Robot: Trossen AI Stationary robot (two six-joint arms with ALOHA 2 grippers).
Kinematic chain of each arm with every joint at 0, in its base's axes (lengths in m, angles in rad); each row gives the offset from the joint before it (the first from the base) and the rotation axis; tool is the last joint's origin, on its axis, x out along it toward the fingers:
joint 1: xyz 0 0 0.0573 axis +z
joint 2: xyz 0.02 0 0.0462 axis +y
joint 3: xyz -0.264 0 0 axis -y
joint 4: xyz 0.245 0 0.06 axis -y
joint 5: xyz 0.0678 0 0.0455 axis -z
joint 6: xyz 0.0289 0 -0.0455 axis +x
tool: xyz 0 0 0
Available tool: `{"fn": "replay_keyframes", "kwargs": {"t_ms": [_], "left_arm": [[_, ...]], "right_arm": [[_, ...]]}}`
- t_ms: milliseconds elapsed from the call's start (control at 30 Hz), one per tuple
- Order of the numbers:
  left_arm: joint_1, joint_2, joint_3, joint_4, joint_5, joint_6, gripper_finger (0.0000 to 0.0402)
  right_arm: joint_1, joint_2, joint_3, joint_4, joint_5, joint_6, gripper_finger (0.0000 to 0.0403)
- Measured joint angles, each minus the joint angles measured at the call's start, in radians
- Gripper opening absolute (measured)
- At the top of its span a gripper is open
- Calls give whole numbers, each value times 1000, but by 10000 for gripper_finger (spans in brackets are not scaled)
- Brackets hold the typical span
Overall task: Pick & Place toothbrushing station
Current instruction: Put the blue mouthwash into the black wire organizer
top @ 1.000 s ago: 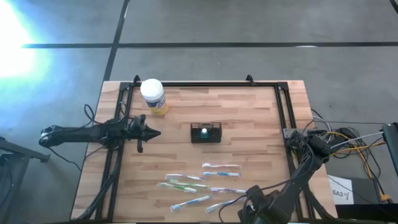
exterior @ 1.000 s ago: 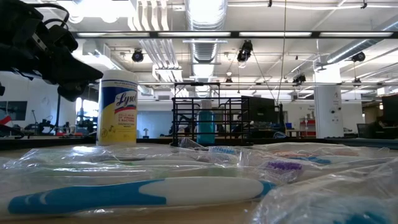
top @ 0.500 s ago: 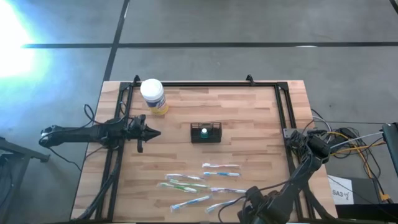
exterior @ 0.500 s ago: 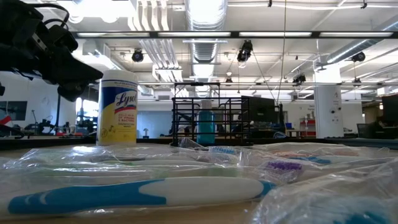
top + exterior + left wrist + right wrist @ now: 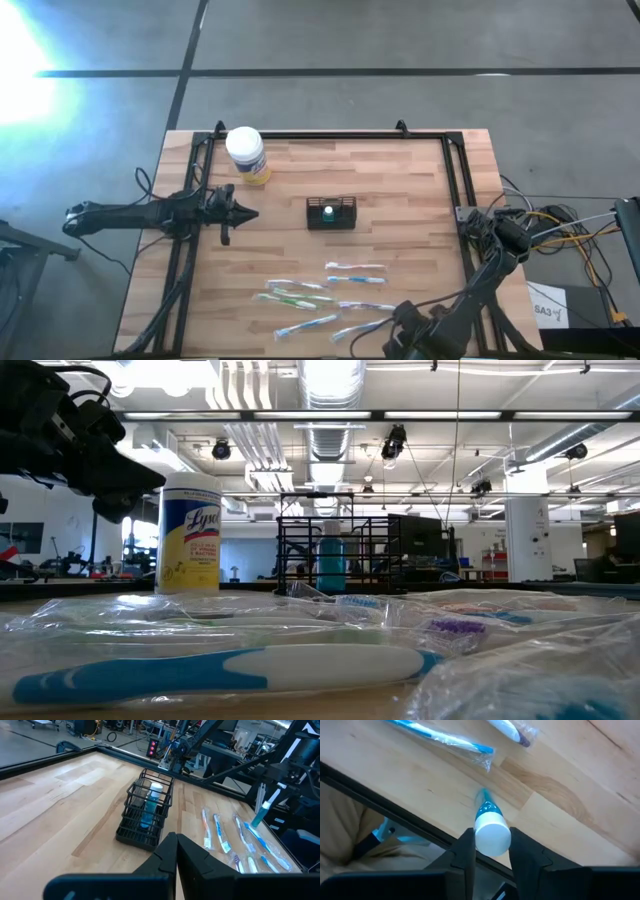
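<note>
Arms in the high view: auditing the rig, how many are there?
2: left arm at the table's left edge; right arm at its near right corner.

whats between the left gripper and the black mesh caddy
Nothing: in the high view, only bare wooden table separates the left gripper from the caddy. The left wrist view shows the same open wood.

Pretty clearly a robotics lab or industrial workshop. An open ceiling with exposed ducts (image 5: 330,385), pipes and strip lights (image 5: 400,415) is seen in the low view, plus a white column (image 5: 525,535) and benches further back. A polished concrete floor (image 5: 350,40) is seen around the butcher-block surface (image 5: 400,180), with loose cables (image 5: 570,235) beside it.
</note>
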Motion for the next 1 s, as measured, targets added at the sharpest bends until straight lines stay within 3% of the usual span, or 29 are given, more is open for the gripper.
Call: {"fn": "replay_keyframes", "kwargs": {"t_ms": [233, 400, 600, 800, 1000], "left_arm": [[0, 0, 0, 0, 0, 0, 10], [0, 0, 0, 0, -3, 1, 10], [0, 0, 0, 1, -4, 2, 10], [0, 0, 0, 1, -4, 2, 10], [0, 0, 0, 1, -5, -8, 10]], "right_arm": [[0, -44, 0, 2, 56, -103, 84], [-2, -148, 1, 5, 287, -264, 84], [-25, -296, 2, 6, 527, -638, 84], [-80, -388, 2, 28, 553, -1054, 84], [-151, -452, -21, 30, 586, -1278, 85]]}}
